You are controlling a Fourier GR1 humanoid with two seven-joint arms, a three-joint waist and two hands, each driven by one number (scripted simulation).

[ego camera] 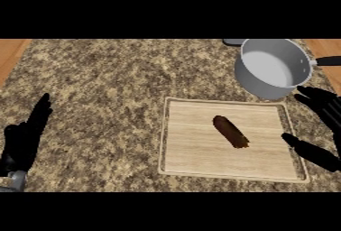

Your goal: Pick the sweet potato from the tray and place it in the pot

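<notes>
At the near left edge of the view, the black left hand [25,135] is seen over the speckled brown-and-beige stone worktop [100,90], with its fingers straight and pointed upward; nothing is held in it. At the near right, the black right hand [320,131] is placed at the right rim of the tray. Its thumb [310,151] is stretched over the tray's right edge and its fingers [320,101] are spread wide apart higher up, so the hand is open and nothing is gripped. Between the two hands, a little to the right, the square light wooden tray with a raised rim [193,153] is laid flat on the worktop. The dark brown, elongated sweet potato [230,131] is found on the tray, about at its middle, lying on a diagonal and apart from the right hand. Farther away, just beyond the tray's far right corner, the round grey metal pot [273,67] is set, with a black handle [328,60] pointing to the right.
</notes>
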